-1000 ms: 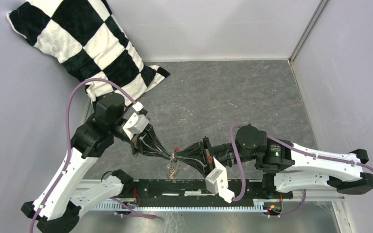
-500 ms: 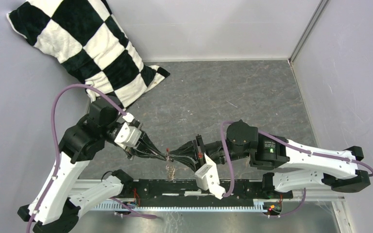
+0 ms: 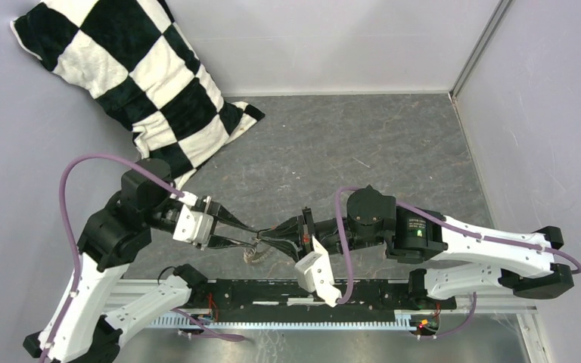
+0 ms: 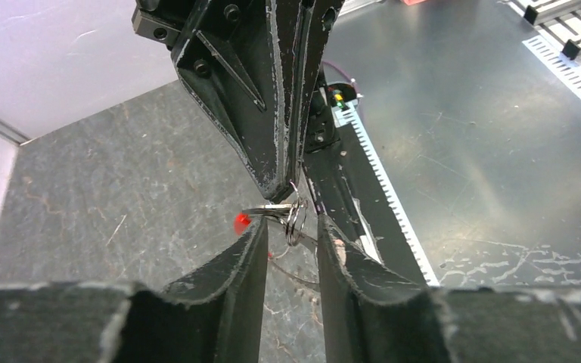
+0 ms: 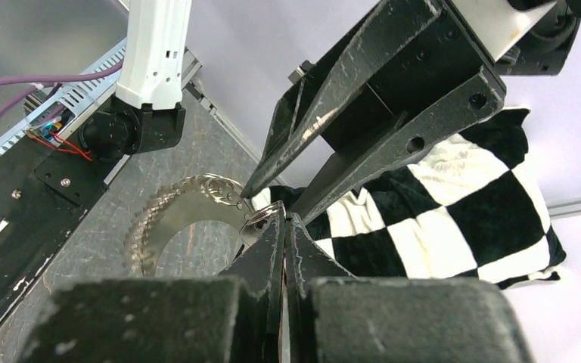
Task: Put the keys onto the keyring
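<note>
One keyring (image 5: 163, 206) — right end effector (image 5: 284, 223) pinches it; left end effector (image 4: 290, 238) slightly parted.

Bright even light, soft shadows, slight glare

Overhead view wide; wrist views close, opposed, sharing keyring (image 4: 295, 219).

From the top cam the keyring (image 3: 256, 254) is just a tiny silvery smudge, can't tell what's strung on it. In the left wrist view the red tag (image 4: 240, 222) sits half tucked behind the left claw (image 4: 290, 227). Checkered pillow (image 3: 121, 68) runs off the top edge.
</note>
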You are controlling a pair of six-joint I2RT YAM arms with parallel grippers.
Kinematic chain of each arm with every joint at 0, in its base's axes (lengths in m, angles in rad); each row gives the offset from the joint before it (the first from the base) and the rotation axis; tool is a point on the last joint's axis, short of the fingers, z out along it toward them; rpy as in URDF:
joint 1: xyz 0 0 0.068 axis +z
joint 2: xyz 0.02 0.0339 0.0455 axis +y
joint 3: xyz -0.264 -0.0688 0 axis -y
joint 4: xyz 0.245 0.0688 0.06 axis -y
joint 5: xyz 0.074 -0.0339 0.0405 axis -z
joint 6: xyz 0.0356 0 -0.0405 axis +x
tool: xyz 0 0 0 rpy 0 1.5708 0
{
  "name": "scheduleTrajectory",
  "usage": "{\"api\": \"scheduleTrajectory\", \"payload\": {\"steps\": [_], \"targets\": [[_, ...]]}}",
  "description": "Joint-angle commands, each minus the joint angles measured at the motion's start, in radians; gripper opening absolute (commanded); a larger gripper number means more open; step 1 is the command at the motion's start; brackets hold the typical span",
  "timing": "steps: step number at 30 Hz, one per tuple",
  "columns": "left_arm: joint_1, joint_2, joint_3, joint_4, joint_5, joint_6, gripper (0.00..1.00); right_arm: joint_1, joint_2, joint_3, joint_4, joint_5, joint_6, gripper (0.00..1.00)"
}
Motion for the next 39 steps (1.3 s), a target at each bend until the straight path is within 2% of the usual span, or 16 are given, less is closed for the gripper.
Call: {"api": "scheduleTrajectory", "payload": {"steps": [1,6,11,16,19,21,27,35,39], "targets": [[-0.006,-0.028,-0.017,0.073,-0.058,-0.079,0.39,0.0,-0.009,0.051,0.045,0.02,0.005,0.01],[-0.006,-0.058,-0.043,0.062,-0.08,-0.134,0.46,0.0,-0.012,0.053,0.05,0.023,-0.001,0.01],[-0.006,-0.079,-0.084,0.151,-0.129,-0.306,0.5,0.0,-0.025,0.04,0.062,0.018,-0.003,0.01],[-0.006,-0.081,-0.09,0.202,-0.131,-0.407,0.47,0.001,-0.048,0.017,0.086,0.014,0.006,0.01],[-0.006,-0.082,-0.094,0.242,-0.105,-0.459,0.39,0.0,-0.054,0.007,0.092,0.01,0.004,0.01],[-0.006,-0.081,-0.098,0.242,-0.066,-0.465,0.34,0.0,-0.06,0.0,0.095,0.012,0.004,0.01],[-0.005,-0.07,-0.103,0.271,-0.021,-0.486,0.33,-0.001,-0.07,-0.018,0.108,0.01,0.012,0.01],[-0.005,-0.057,-0.058,0.239,-0.095,-0.427,0.35,0.001,-0.067,-0.024,0.099,0.023,0.011,0.01],[-0.005,-0.058,-0.056,0.232,-0.095,-0.423,0.32,0.001,-0.064,-0.022,0.099,0.019,0.011,0.01]]}}
